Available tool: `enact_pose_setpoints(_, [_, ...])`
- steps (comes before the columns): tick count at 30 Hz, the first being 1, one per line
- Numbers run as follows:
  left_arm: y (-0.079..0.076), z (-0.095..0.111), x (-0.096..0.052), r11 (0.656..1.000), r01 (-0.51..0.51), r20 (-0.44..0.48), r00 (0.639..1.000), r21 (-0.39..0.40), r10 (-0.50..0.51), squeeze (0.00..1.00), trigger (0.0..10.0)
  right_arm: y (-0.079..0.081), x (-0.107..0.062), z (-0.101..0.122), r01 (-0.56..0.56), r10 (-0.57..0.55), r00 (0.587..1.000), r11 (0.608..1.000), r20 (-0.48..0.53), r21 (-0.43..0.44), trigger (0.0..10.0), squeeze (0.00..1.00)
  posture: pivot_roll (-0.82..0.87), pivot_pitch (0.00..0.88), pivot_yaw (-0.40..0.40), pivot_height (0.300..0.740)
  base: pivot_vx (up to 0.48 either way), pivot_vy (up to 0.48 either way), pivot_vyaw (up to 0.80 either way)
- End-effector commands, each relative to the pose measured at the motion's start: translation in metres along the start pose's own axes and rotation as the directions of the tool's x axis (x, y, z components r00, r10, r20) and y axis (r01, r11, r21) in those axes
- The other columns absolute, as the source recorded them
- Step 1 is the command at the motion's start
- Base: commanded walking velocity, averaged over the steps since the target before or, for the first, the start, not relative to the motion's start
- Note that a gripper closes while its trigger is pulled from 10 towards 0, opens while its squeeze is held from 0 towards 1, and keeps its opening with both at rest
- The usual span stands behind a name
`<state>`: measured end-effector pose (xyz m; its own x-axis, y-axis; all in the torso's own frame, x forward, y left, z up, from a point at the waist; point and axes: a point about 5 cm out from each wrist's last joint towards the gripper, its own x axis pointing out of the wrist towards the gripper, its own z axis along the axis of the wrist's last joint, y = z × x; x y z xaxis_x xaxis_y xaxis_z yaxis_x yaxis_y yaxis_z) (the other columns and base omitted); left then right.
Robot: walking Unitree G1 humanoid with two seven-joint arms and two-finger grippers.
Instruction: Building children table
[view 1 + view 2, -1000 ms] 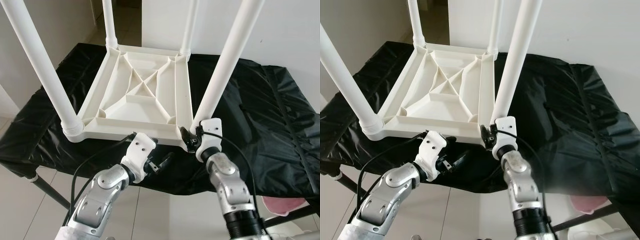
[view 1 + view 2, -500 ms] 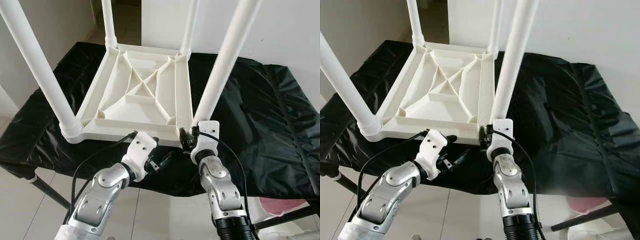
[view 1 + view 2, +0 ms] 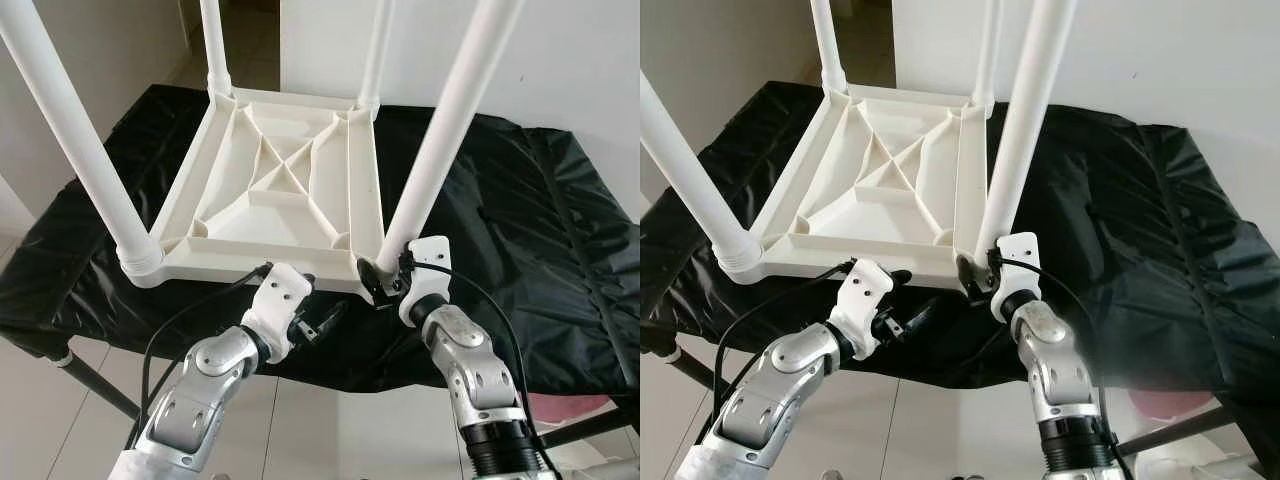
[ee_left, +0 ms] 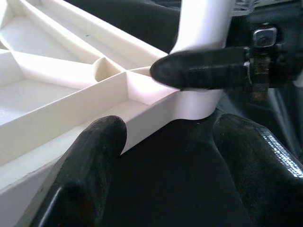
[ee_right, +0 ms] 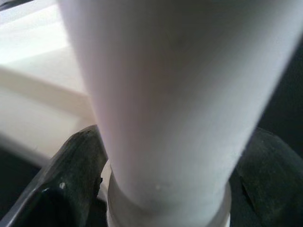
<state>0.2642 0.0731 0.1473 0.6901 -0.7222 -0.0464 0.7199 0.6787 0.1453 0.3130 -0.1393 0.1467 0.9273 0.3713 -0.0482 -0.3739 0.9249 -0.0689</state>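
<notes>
A white plastic children's table [image 3: 270, 190] lies upside down on a black-covered table, its four white legs pointing up. My right gripper [image 3: 385, 280] is at the base of the near right leg [image 3: 440, 130], shut on it. The right wrist view has this leg [image 5: 161, 94] close up, with a black finger [image 5: 75, 175] on either side. My left gripper [image 3: 325, 318] is open just below the tabletop's front rim [image 4: 71, 127], near that same corner and holding nothing. One right finger [image 4: 199, 71] crosses the leg's socket in the left wrist view.
The black cloth [image 3: 560, 230] spreads wide to the right of the white table. A black support leg [image 3: 90, 375] of the work table runs down at the left. A pink object [image 3: 1180, 405] sits low at the right. A white wall stands behind.
My right forearm has swung out to the right while its gripper stayed at the leg's base. The left arm has hardly moved.
</notes>
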Motion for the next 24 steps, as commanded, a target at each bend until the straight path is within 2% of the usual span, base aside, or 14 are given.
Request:
enact_pose_setpoints(1, [-0.003, -0.005, 0.001, 1.000, 0.010, -0.017, 1.000, -0.011, -0.010, 0.00, 10.0, 0.000, 0.001, 0.000, -0.026, 0.026, 1.000, 1.000, 0.009, 0.010, 10.0, 0.00, 0.00, 0.083, -0.035, 0.740, 0.000, 0.000, 0.00])
enact_pose_setpoints(3, [-0.002, -0.005, 0.002, 1.000, 0.009, -0.015, 1.000, -0.009, -0.010, 0.00, 10.0, -0.005, 0.006, 0.005, -0.126, 0.128, 0.991, 0.990, 0.025, -0.061, 10.0, 0.00, 0.00, 0.077, -0.033, 0.740, 0.000, 0.000, 0.00])
enact_pose_setpoints(5, [-0.002, -0.005, 0.002, 1.000, 0.009, -0.015, 1.000, -0.009, -0.009, 0.00, 10.0, -0.005, 0.007, 0.006, -0.155, 0.158, 0.987, 0.985, 0.026, -0.075, 10.0, 0.00, 0.00, 0.077, -0.033, 0.740, 0.000, 0.000, 0.00])
enact_pose_setpoints(8, [-0.003, -0.004, 0.002, 1.000, 0.012, -0.013, 1.000, -0.007, -0.012, 0.00, 10.0, -0.002, 0.015, 0.010, -0.271, 0.276, 0.961, 0.954, 0.020, -0.129, 10.0, 0.00, 0.00, 0.077, -0.033, 0.740, 0.000, 0.000, 0.00])
enact_pose_setpoints(13, [-0.003, -0.004, 0.001, 1.000, 0.011, -0.013, 1.000, -0.007, -0.012, 0.00, 10.0, -0.002, 0.020, 0.011, -0.321, 0.326, 0.945, 0.936, 0.010, -0.147, 10.0, 0.00, 0.00, 0.077, -0.033, 0.740, 0.000, 0.000, 0.00])
enact_pose_setpoints(14, [-0.003, -0.004, 0.001, 1.000, 0.010, -0.016, 1.000, -0.007, -0.010, 0.00, 10.0, -0.003, 0.022, 0.009, -0.340, 0.344, 0.939, 0.926, -0.004, -0.163, 5.0, 0.00, 0.02, 0.078, -0.038, 0.740, 0.000, 0.000, 0.00])
enact_pose_setpoints(15, [-0.003, -0.004, 0.001, 1.000, 0.010, -0.016, 1.000, -0.007, -0.010, 0.00, 10.0, -0.003, 0.022, 0.009, -0.340, 0.344, 0.939, 0.926, -0.004, -0.163, 5.0, 0.00, 0.02, 0.078, -0.038, 0.740, 0.000, 0.000, 0.00])
enact_pose_setpoints(16, [-0.004, -0.005, 0.000, 1.000, 0.009, -0.017, 1.000, -0.008, -0.009, 0.00, 10.0, -0.005, 0.022, 0.007, -0.350, 0.353, 0.935, 0.922, -0.010, -0.167, 0.0, 0.00, 0.02, 0.076, -0.040, 0.740, 0.000, 0.000, 0.00])
enact_pose_setpoints(24, [-0.004, -0.005, -0.001, 1.000, 0.004, -0.018, 1.000, -0.011, -0.004, 0.00, 10.0, -0.010, 0.023, 0.004, -0.377, 0.381, 0.925, 0.909, -0.012, -0.177, 0.0, 0.00, 0.01, 0.074, -0.041, 0.740, 0.000, 0.000, 0.00])
